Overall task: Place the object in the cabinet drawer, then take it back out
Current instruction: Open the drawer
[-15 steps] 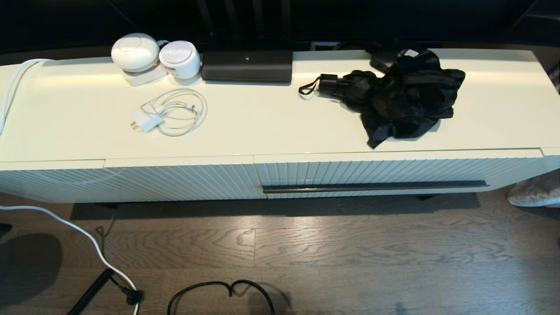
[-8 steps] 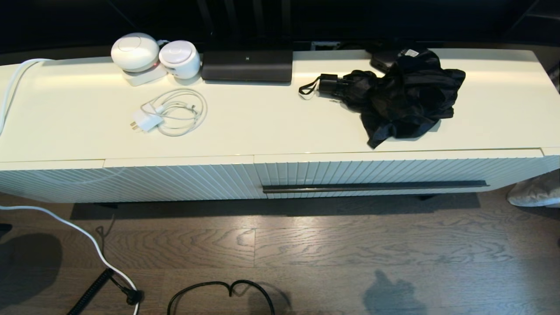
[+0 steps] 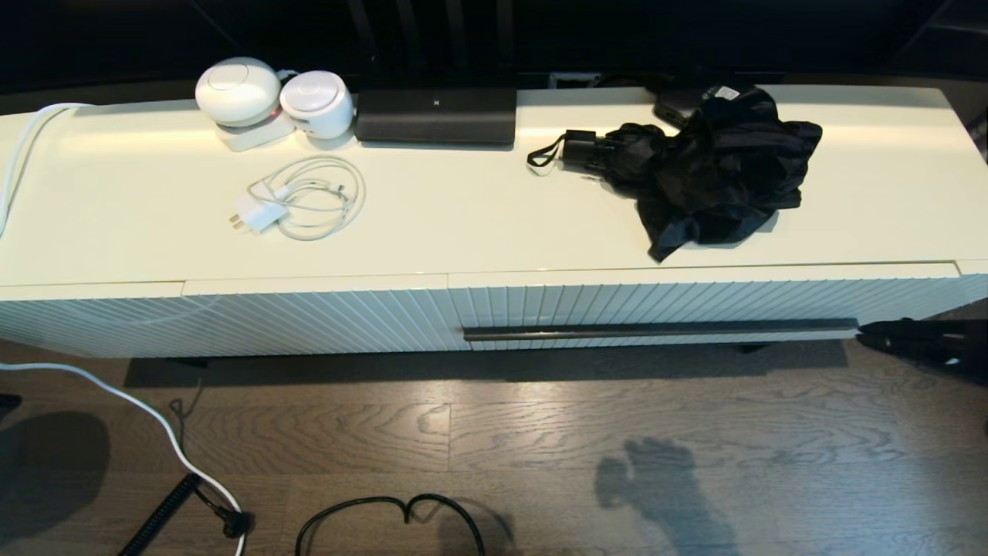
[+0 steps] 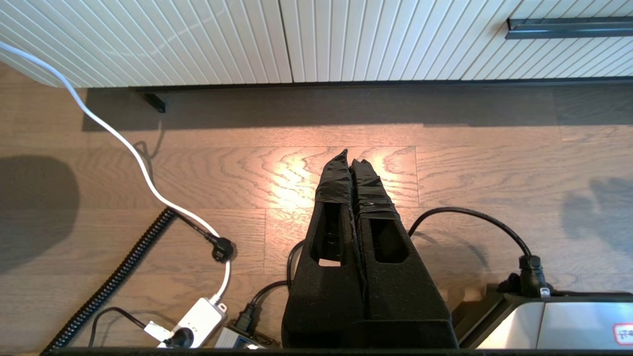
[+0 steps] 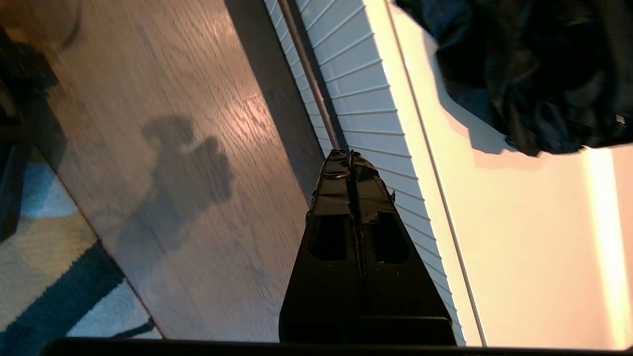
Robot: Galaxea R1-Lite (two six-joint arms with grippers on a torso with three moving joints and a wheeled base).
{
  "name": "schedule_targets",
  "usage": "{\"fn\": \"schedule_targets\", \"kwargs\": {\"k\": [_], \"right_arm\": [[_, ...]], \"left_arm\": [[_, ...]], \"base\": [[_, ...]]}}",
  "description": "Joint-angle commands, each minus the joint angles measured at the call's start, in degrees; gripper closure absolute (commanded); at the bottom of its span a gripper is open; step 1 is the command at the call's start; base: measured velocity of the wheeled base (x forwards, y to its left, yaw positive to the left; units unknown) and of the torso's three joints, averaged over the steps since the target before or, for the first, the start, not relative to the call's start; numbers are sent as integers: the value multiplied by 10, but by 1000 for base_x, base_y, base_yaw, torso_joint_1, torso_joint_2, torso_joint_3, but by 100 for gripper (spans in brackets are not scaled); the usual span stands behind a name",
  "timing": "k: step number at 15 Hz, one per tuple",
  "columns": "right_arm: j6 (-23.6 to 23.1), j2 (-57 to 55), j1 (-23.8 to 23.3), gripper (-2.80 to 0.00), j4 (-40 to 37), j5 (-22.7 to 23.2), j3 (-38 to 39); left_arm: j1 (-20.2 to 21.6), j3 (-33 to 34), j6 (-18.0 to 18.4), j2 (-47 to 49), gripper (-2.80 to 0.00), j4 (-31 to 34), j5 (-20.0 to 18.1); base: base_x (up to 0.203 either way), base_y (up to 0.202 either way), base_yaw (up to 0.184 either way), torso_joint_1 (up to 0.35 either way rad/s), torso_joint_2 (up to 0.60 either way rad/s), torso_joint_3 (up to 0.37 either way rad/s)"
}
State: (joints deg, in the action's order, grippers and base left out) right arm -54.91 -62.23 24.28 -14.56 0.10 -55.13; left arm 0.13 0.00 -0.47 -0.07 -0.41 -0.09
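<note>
Black rumpled fabric marks the compact folding umbrella (image 3: pixel 706 166), which is laid on the right part of the glossy cream cabinet top (image 3: pixel 478 216), its short black handle and wrist-strap loop (image 3: pixel 544 154) turned toward the middle; its fabric edge is also seen in the right wrist view (image 5: pixel 534 74). Below it, the wide cream-white ribbed drawer (image 3: pixel 664 305) with the long dark bar handle (image 3: pixel 660 330) is fully shut, beside the ribbed cream panel without a handle (image 3: pixel 231 320). The right gripper (image 5: pixel 350 154) is held off the right end of the bar handle, in front of the drawer face, with its black fingers pressed together and nothing between them; it shows at the right edge of the head view (image 3: pixel 868 333). The left gripper (image 4: pixel 350 159) is parked low over the wood floor (image 3: pixel 540 440), fingers likewise closed and holding nothing. Also listed on the top: two white rounded devices (image 3: pixel 274 93), a flat black box (image 3: pixel 436 114), and a coiled white charger cable (image 3: pixel 305 199). A white cord (image 4: pixel 123 143) is trailed across the floor.
</note>
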Motion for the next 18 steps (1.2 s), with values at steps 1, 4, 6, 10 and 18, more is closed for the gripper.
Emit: {"fn": "schedule_targets", "kwargs": {"k": [1,4,6,10,18], "right_arm": [[-9,-81,31,0,5,-26,0],[-30,-141,35,0,24,-57,21],[-54,-177,36,0,64,-66,33],[-92,-244,37,-280,193,-67,80],[-121,-280,14,-280,299,-70,145]], "left_arm": [[0,0,0,-1,0,0,0],[0,0,0,-1,0,0,0],[0,0,-1,-1,0,0,0],[0,0,0,-1,0,0,0],[0,0,0,-1,0,0,0]], "base": [[0,0,0,0,0,0],[0,0,0,0,0,0],[0,0,0,0,0,0],[0,0,0,0,0,0],[0,0,0,0,0,0]]}}
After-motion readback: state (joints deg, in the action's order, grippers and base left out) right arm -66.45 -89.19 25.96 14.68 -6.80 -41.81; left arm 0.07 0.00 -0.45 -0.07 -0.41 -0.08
